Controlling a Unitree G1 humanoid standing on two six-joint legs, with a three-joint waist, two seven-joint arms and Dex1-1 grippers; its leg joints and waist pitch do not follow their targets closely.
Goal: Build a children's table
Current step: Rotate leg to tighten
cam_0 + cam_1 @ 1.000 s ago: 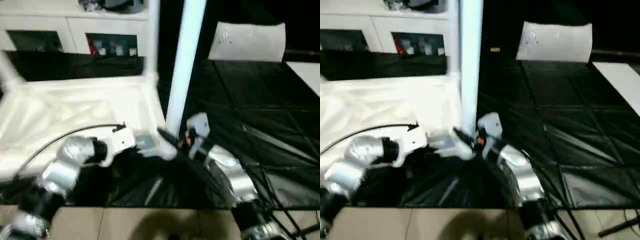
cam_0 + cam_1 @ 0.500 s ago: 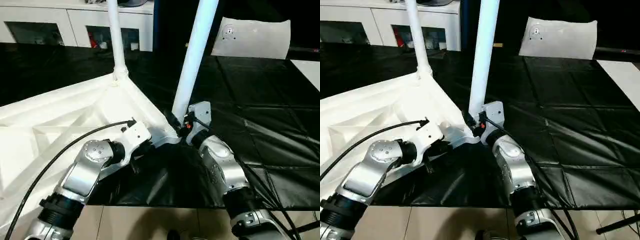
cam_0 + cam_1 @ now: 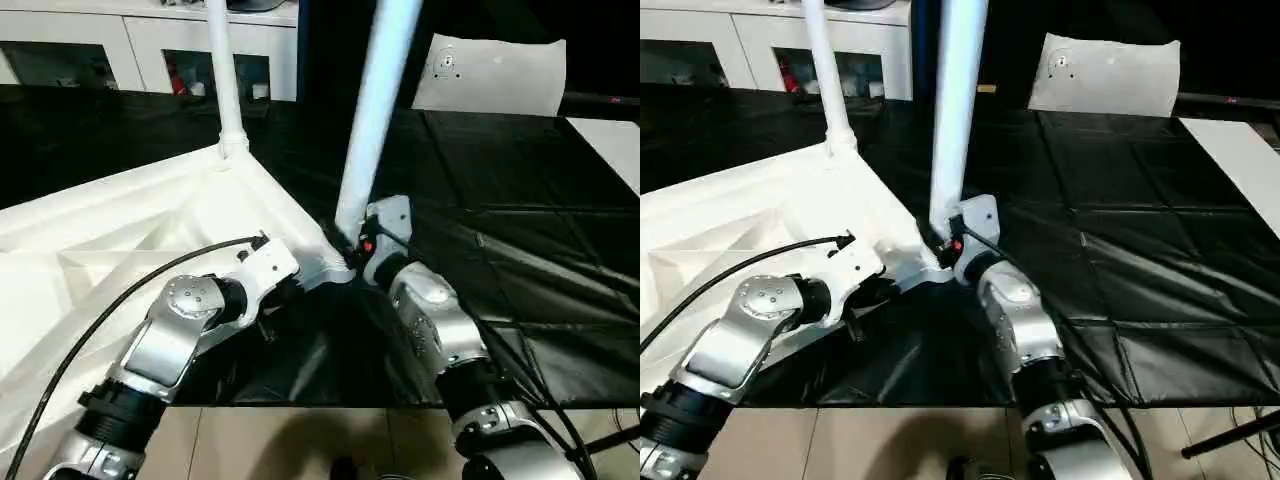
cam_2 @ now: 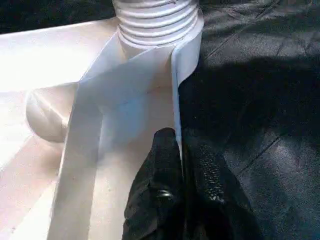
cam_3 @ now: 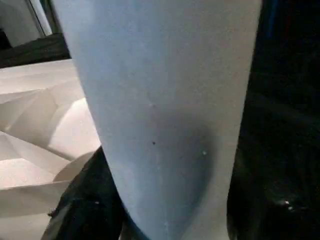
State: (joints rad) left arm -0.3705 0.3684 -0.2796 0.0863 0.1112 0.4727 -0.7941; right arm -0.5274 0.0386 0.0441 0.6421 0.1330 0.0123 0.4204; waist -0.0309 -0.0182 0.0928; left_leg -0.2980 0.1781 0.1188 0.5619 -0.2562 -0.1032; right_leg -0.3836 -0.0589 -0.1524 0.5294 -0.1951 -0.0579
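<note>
Table leg (image 3: 372, 120) upright between right hand's (image 3: 352, 245) fingers; left hand (image 4: 181, 165) pinching tabletop rim (image 4: 176, 95).

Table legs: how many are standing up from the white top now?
2. One thin-looking leg stands at the far corner of the table top. The other leg rises at the near corner, beside the right end effector. Other corners are out of frame.

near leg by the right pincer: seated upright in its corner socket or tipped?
In the socket, leaning slightly. The near leg rises from the tabletop's corner socket, tilted a little; the right pincer is at its base. How far it is screwed in: cannot tell.
</note>
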